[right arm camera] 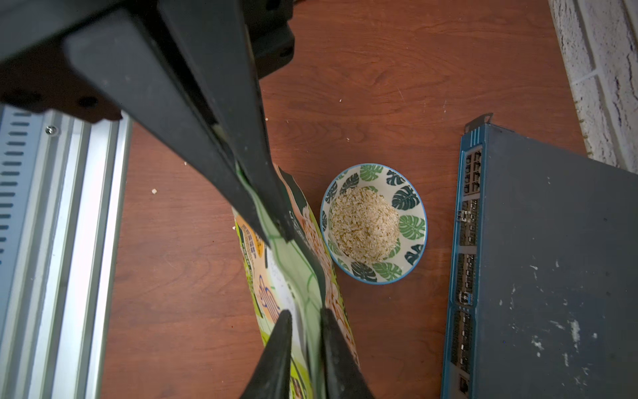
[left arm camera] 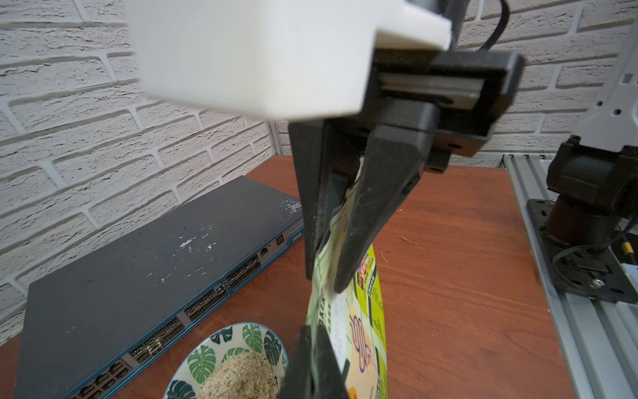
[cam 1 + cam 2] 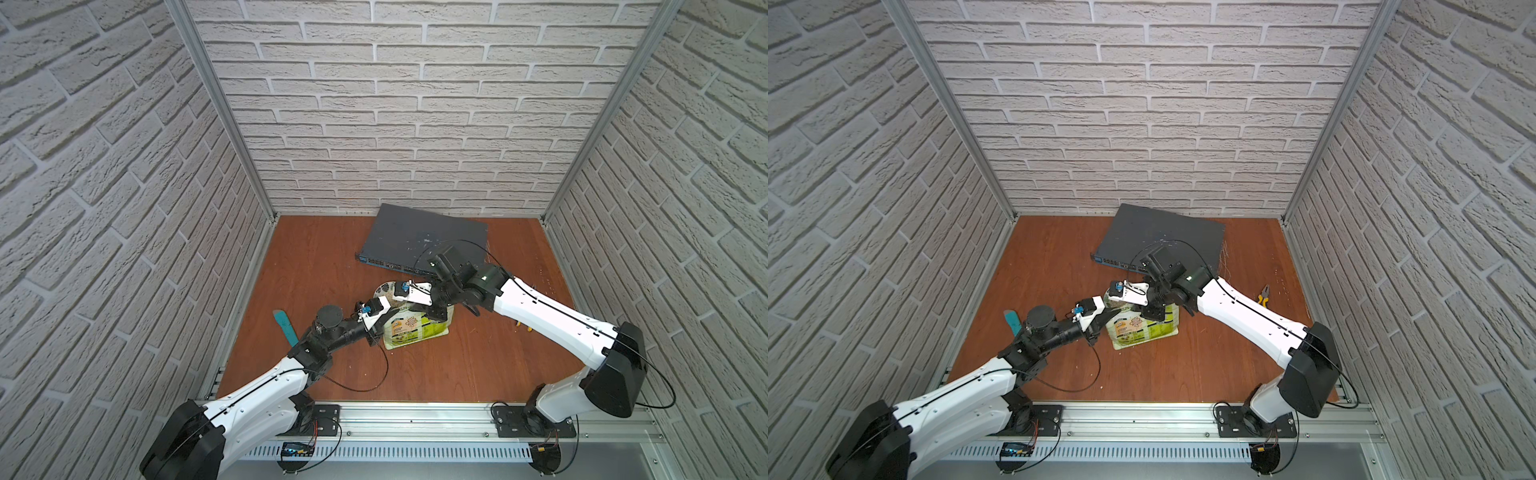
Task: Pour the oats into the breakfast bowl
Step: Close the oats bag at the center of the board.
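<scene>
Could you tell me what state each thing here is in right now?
Breakfast bowl: upright, holds a heap of oats.
Pouch: upright beside the bowl, top pinched at both ends.
Left end effector: shut on the pouch.
Right end effector: shut on the pouch.
Pliers: lying flat, untouched.

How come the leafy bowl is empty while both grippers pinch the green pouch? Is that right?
Not quite. The leafy bowl is not empty: it holds a heap of oats, as the right wrist view shows. The left gripper and right gripper do both pinch the green pouch.
</scene>
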{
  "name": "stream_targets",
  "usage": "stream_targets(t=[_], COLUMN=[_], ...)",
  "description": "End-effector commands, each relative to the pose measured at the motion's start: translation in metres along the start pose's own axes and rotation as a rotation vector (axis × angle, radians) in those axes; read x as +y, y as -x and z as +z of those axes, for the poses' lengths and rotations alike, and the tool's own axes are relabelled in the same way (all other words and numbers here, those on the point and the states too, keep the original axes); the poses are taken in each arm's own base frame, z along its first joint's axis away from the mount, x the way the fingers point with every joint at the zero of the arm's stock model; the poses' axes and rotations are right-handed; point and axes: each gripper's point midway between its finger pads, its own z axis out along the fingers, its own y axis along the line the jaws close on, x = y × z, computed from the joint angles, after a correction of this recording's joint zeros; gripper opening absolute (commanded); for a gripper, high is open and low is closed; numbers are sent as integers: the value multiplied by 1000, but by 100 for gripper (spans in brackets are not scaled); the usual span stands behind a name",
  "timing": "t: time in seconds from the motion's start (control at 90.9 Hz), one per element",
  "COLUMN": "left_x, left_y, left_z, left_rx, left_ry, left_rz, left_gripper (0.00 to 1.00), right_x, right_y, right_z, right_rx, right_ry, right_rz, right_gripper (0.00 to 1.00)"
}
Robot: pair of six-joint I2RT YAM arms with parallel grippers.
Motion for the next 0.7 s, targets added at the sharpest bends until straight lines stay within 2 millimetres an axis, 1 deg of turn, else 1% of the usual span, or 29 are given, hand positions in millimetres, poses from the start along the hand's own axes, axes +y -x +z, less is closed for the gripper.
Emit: stream_targets(t=[0.0,0.121,0.242,0.286,0.308,0.352,0.374,0.473,0.539,0.583,0.616,0.66,0.693], left_x=[5,5,5,5,4,5,4,5,5,5,5,6,6], left_y=[6,6,5,5,5,5,4,4,4,3,1,1,0], left_z=[1,1,1,1,1,0,1,0,0,0,0,0,1], left_rx=[-25,-23,-19,-19,-19,-18,-16,-14,-13,-10,-7,-7,-4], left_ry=[15,15,16,15,14,15,15,18,17,17,20,22,26], left_rz=[18,17,18,18,18,17,17,17,18,17,16,17,15], left_gripper=[0,0,0,0,0,0,0,0,0,0,0,0,0], right_x=[0,-6,-12,-14,-15,-17,-17,-20,-23,-25,-25,-25,-25], right_y=[21,17,10,7,5,0,-2,-10,-16,-18,-20,-22,-24], right_z=[-1,-3,-6,-8,-8,-9,-10,-13,-17,-19,-20,-21,-22], right_rx=[-58,-38,-17,-6,1,14,20,40,52,56,61,69,72], right_ry=[10,-30,-67,-77,-79,-84,-85,-99,-113,-118,-118,-116,-113], right_rz=[-40,-37,-19,-10,-6,3,6,19,32,37,40,39,39], right_gripper=[4,3,12,13,12,5,4,4,10,11,11,5,4])
